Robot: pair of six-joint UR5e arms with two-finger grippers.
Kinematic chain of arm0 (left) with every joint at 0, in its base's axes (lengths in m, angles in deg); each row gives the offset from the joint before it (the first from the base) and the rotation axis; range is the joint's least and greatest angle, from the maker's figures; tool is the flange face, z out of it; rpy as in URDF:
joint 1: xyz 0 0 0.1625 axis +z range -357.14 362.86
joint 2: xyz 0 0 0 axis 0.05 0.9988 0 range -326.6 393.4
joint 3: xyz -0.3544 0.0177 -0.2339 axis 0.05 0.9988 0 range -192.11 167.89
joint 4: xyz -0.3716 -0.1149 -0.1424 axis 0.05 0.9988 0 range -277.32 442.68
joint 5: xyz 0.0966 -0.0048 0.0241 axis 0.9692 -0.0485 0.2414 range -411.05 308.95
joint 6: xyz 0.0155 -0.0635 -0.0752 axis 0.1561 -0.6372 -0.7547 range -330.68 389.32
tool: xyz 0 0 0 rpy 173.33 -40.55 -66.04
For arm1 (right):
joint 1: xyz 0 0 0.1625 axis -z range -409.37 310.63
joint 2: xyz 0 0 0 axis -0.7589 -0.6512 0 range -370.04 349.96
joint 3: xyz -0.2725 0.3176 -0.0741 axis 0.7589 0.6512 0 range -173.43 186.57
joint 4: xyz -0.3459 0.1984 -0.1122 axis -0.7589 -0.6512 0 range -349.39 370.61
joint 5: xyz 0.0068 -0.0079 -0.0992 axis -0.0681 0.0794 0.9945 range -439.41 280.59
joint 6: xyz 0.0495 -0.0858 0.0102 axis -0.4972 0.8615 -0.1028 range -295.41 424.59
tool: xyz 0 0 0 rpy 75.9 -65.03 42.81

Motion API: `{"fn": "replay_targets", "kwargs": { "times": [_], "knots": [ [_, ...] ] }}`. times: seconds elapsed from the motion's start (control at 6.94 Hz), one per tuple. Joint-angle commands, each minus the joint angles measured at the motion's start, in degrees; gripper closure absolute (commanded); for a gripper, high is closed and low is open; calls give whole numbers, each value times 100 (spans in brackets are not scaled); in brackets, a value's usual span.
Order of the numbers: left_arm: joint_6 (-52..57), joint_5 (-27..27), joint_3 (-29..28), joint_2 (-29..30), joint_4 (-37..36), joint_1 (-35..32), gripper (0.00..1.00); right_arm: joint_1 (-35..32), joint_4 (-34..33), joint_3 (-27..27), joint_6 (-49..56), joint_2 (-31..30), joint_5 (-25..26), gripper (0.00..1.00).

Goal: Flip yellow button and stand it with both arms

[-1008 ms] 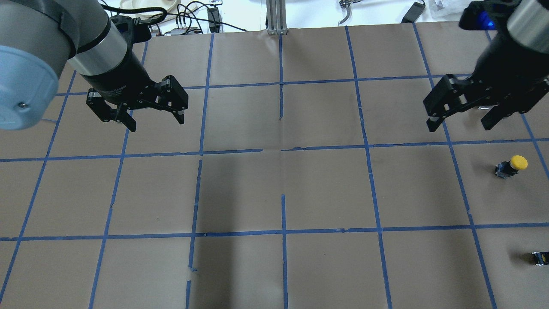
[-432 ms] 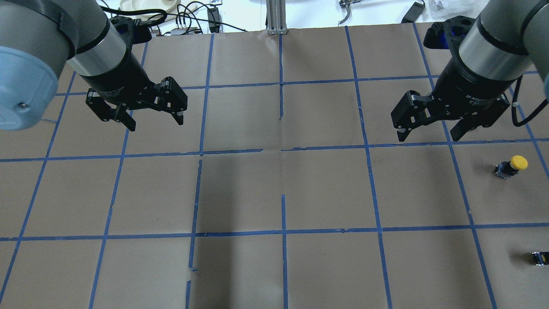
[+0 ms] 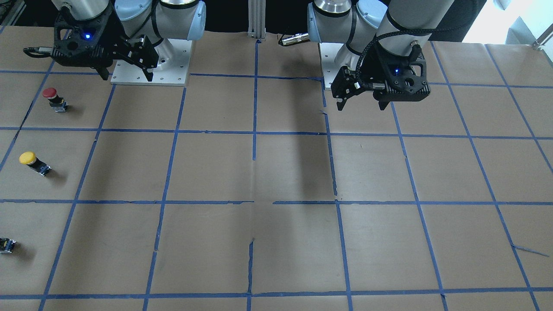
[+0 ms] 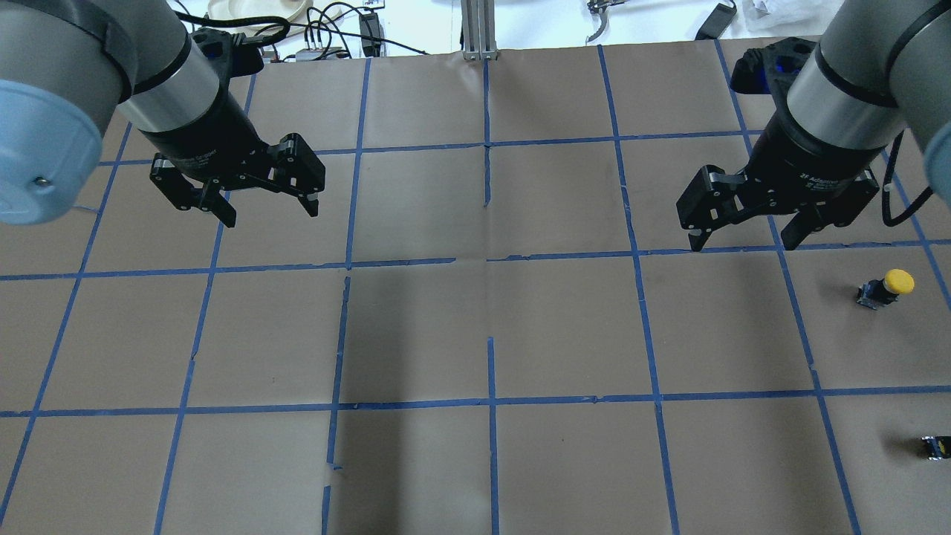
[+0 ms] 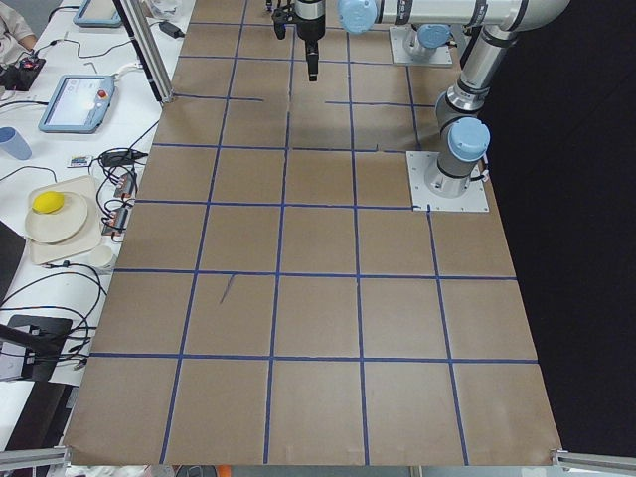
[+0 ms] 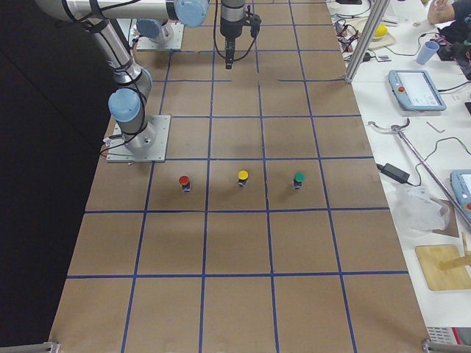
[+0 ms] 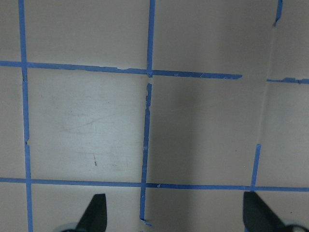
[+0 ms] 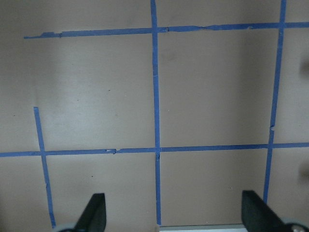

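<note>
The yellow button [image 4: 888, 287] stands upright on the brown paper at the table's right edge, cap on top; it also shows in the front view [image 3: 33, 162] and in the right side view [image 6: 243, 177]. My right gripper [image 4: 743, 243] is open and empty, hovering left of the button and a little beyond it, well apart; it shows in the front view [image 3: 127, 76] and its wrist view [image 8: 176, 215]. My left gripper [image 4: 269, 214] is open and empty over the left half, also seen in the front view [image 3: 360, 106] and its wrist view [image 7: 176, 215].
A red-capped button [image 3: 52, 97] stands near my right arm's base plate [image 3: 173, 80]. A small black part [image 4: 936, 446] lies nearer than the yellow button, at the view's edge. A green-capped button [image 6: 298, 179] shows in the right side view. Blue tape lines grid the paper.
My right arm has swung left and a little forward, bringing its open gripper lower in the overhead view. The left arm and the yellow button have not moved.
</note>
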Motion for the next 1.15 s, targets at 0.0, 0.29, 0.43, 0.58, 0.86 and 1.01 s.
{"fn": "replay_targets", "kwargs": {
  "times": [0.0,0.29,0.43,0.58,0.86,1.01],
  "knots": [
    [0,-1,12,18,-1,28,0,-12,-145,-40,-33,-28,248,0],
    [0,25,12,-35,43,19,0,-30,-146,4,-24,-28,169,0],
    [0,-18,-5,-9,25,11,0,-134,-154,12,-24,-28,21,0],
    [-8,-132,-31,-17,25,2,0,-222,-215,12,-24,-10,-7,0],
    [0,-124,4,-35,34,2,0,-223,-207,12,37,-36,-190,0],
    [0,-124,4,-35,43,2,0,-223,-207,-5,46,-28,-218,0]
  ]
}}
